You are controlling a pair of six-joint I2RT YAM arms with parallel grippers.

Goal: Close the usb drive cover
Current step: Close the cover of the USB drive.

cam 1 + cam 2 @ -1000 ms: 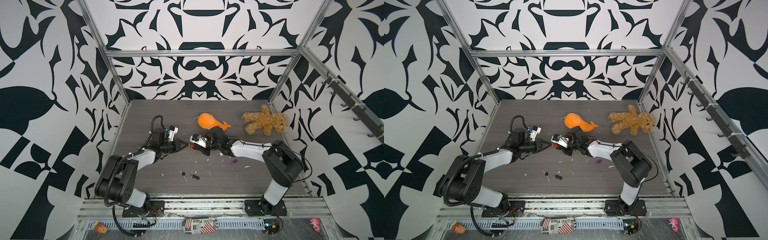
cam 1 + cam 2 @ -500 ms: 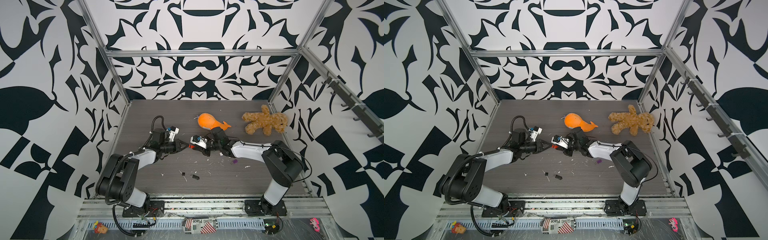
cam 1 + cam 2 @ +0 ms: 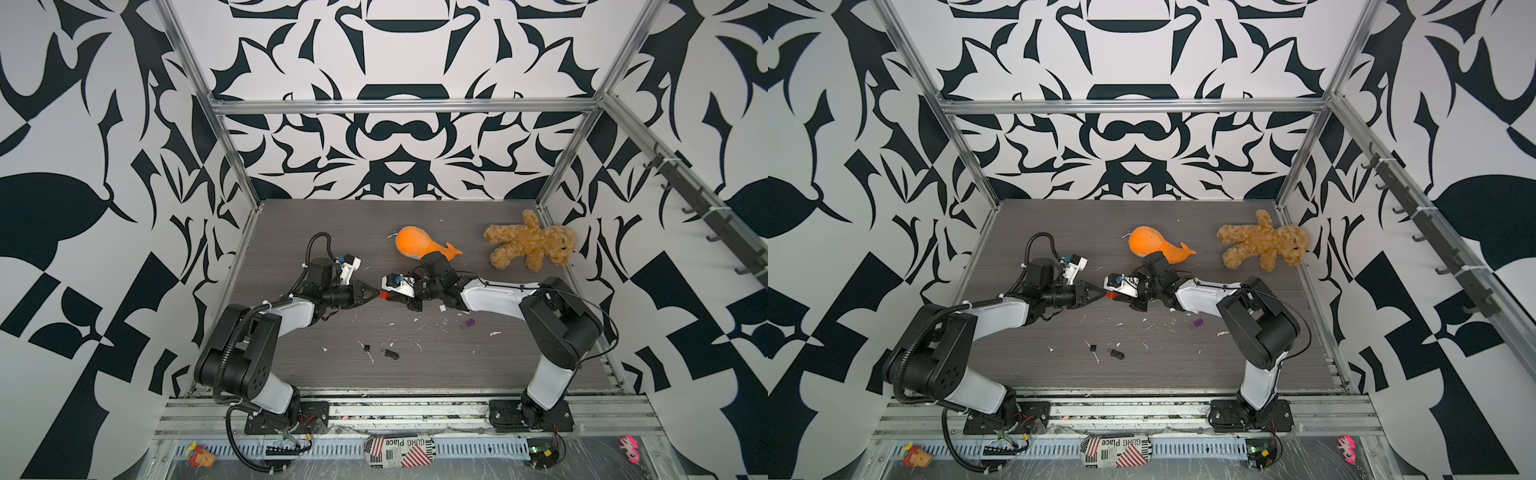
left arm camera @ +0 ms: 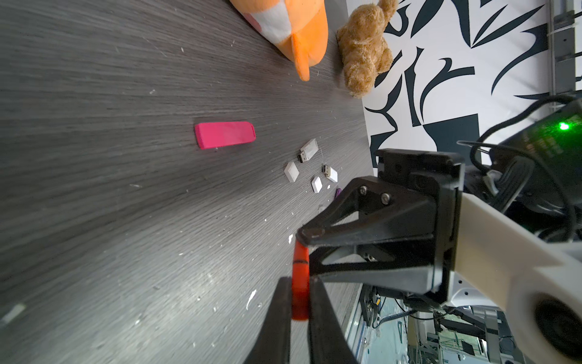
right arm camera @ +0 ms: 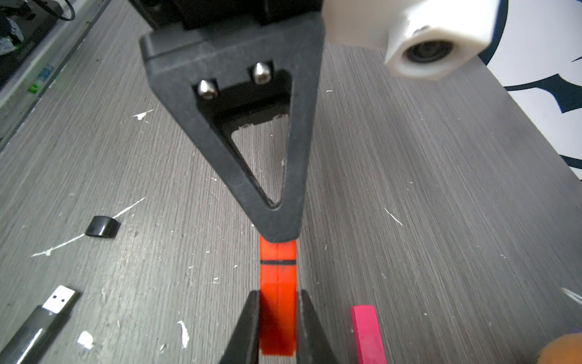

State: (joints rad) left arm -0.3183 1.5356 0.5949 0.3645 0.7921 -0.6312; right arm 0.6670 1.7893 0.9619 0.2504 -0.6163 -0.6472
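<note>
Both jaws pinch one orange usb drive (image 5: 277,277).

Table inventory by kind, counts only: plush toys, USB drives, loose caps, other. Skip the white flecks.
Plush toys: 2 (orange whale, teddy bear)
USB drives: 5 (red drive, pink drive, black drive, white drive, smaller white drive)
Loose caps: 3 (black cap, white cap, smaller white cap)
Purple piece, kind unclear: 1
Total: 11

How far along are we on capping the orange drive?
Done: cap and body of the orange USB drive meet, with only a thin dark seam between them. In hand: left gripper and right gripper are each shut on one end. Left: judging by that seam, maybe a final squeeze, then release.
</note>
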